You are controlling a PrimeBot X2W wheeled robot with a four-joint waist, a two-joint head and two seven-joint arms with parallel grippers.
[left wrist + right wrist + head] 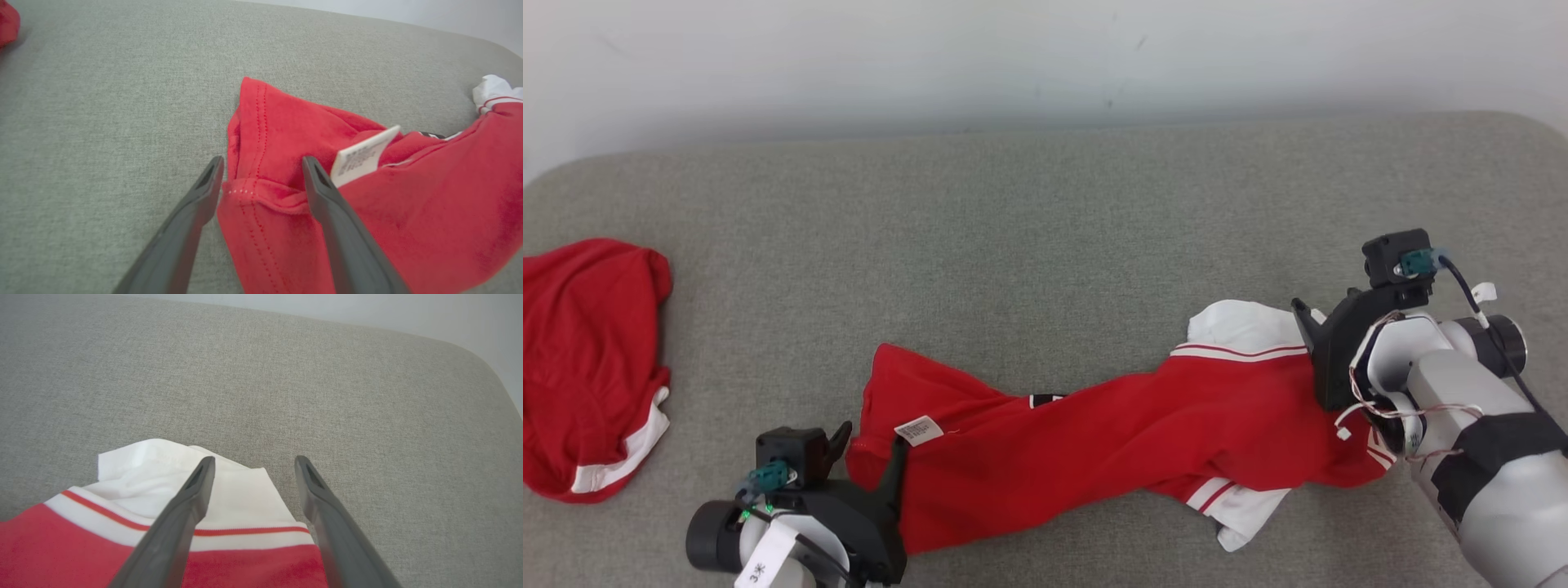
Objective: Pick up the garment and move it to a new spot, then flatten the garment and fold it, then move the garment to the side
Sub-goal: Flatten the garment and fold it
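Note:
The garment, red with white sleeves and red-striped cuffs, lies twisted into a long band across the grey table. My left gripper stands open at its left end. In the left wrist view the left gripper has a finger on each side of the folded red hem, next to a white care label. My right gripper is open at the garment's right end. The right wrist view has the right gripper over the white sleeve, its left finger above the cloth and its right finger above bare table.
A second red garment with a white band lies crumpled at the table's far left edge. The grey fabric-covered table stretches bare behind the garment to a pale wall. Its back right corner is rounded.

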